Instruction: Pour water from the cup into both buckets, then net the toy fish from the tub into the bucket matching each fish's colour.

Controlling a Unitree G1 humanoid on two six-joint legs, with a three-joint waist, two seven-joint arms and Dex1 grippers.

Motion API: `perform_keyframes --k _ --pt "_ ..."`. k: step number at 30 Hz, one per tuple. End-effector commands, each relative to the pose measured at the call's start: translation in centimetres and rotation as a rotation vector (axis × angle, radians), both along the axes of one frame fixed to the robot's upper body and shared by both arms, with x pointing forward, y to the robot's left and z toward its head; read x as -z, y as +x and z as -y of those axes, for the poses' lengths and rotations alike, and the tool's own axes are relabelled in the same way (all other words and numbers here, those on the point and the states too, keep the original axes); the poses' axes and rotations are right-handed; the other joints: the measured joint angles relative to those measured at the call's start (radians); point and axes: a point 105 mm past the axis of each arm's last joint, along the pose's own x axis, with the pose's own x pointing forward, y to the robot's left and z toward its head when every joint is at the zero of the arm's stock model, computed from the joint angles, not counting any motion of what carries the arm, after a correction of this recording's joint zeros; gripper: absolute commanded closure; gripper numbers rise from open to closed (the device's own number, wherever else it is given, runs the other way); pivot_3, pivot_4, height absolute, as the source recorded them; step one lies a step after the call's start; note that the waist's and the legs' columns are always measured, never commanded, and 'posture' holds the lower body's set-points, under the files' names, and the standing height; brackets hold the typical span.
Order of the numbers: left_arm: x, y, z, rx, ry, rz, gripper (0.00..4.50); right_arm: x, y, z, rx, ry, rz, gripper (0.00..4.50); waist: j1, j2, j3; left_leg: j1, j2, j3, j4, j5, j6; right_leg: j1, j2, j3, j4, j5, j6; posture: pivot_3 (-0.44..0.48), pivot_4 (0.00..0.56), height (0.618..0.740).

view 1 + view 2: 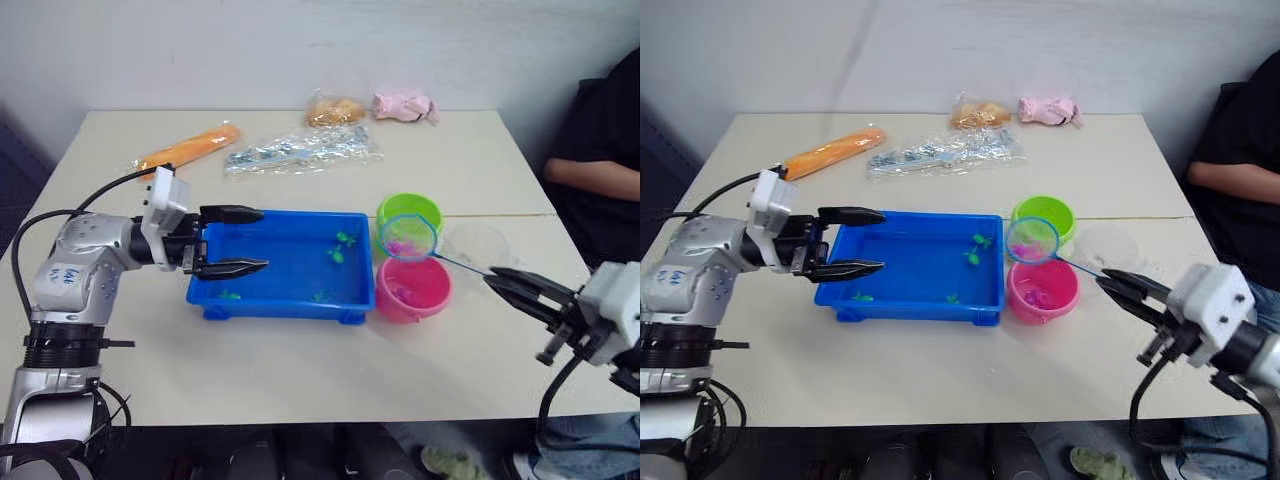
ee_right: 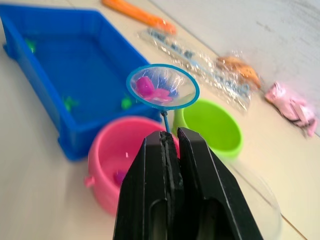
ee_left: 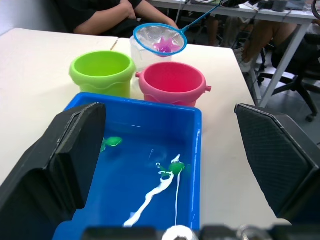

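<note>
Two tools appear. The right tool (image 1: 512, 285), at lower right, is clamped on the net (image 1: 408, 237), whose hoop holds a pink fish (image 2: 150, 90) above the pink bucket (image 1: 412, 290) and green bucket (image 1: 408, 213). The left tool (image 1: 245, 240) gapes wide over the blue tub (image 1: 280, 298) at frame centre, where green fish (image 1: 340, 248) lie. The cup (image 1: 478, 245) stands right of the buckets on the table (image 1: 300, 370).

The table (image 1: 300, 375) bears the tub (image 1: 275, 296), both buckets (image 1: 411, 292), the cup (image 1: 478, 243) and packets (image 1: 300, 150).

Orange packet (image 1: 187, 148), clear bag (image 1: 300, 152), pink toy (image 1: 404, 105)
</note>
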Motion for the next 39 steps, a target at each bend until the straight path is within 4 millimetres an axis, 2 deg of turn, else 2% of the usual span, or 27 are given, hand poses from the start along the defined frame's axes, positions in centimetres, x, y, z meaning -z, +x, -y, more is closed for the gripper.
perform_keyframes --k 1,8,12,16,20,25,31,33,39 --pt "-0.7 0.0 0.6 0.024 -0.002 0.049 0.06 -0.4 -0.6 1.1 0.037 -0.114 0.111 4.5 -0.002 0.0 0.0 0.0 0.0 0.0 0.001 0.0 0.0 0.0 0.0 0.0 0.0 0.0 0.001 0.0 0.15 0.74" --pt "-0.3 -0.2 1.8 0.056 -0.022 0.039 0.06 1.9 -0.9 2.4 0.086 -0.307 0.208 4.5 0.0 0.0 0.0 0.002 0.0 0.001 0.002 0.0 0.0 0.002 0.0 0.001 0.001 0.001 0.002 0.0 0.15 0.74" --pt "-0.2 -0.2 2.1 0.063 -0.03 0.034 0.06 2.8 -0.9 2.2 0.086 -0.389 0.286 4.5 0.001 0.0 0.0 0.002 0.0 0.001 0.003 0.0 0.0 0.002 0.0 0.001 0.002 0.001 0.002 0.0 0.15 0.74" --pt "-0.1 -0.1 2.4 0.065 -0.038 0.032 0.06 3.0 -0.9 1.3 0.067 -0.479 0.405 4.5 0.0 0.0 0.0 0.002 0.0 0.001 0.003 0.0 0.0 0.002 0.0 0.001 0.002 0.001 0.002 0.0 0.15 0.74" --pt "-0.2 -0.1 2.6 0.063 -0.047 0.031 0.06 3.2 -1.0 0.3 0.002 -0.648 0.53 4.5 0.0 0.0 0.0 0.003 0.0 0.001 0.005 0.0 0.0 0.002 0.0 0.001 0.004 0.001 0.002 0.0 0.15 0.74" --pt "-0.2 -0.1 2.7 0.059 -0.058 0.029 0.06 2.9 -1.0 0.8 0.004 -0.842 0.693 4.5 0.001 0.0 0.0 0.003 0.0 0.001 0.006 0.0 0.0 0.002 0.0 0.001 0.006 0.001 0.002 0.0 0.15 0.74" --pt "-0.3 -0.1 2.9 0.045 -0.081 0.029 0.06 3.6 -0.7 2.1 0.022 -0.998 0.745 4.5 0.0 0.0 0.0 0.003 0.0 0.002 0.007 0.0 0.0 0.001 0.0 0.002 0.008 0.001 0.001 0.0 0.15 0.74" --pt "-0.4 -0.1 3.1 0.031 -0.096 0.032 0.06 3.5 -0.6 2.8 0.031 -1.031 0.759 4.5 -0.001 0.0 0.0 0.004 0.0 0.002 0.007 0.0 0.0 0.001 0.0 0.003 0.009 0.001 0.001 0.0 0.15 0.74" --pt "-0.6 0.6 2.9 -0.02 -0.121 0.05 0.06 3.0 -0.2 2.9 0.022 -1.037 0.802 4.5 -0.003 0.0 0.0 0.005 0.0 0.003 0.007 0.001 0.0 0.001 0.0 0.004 0.01 0.001 0.001 0.0 0.15 0.74"
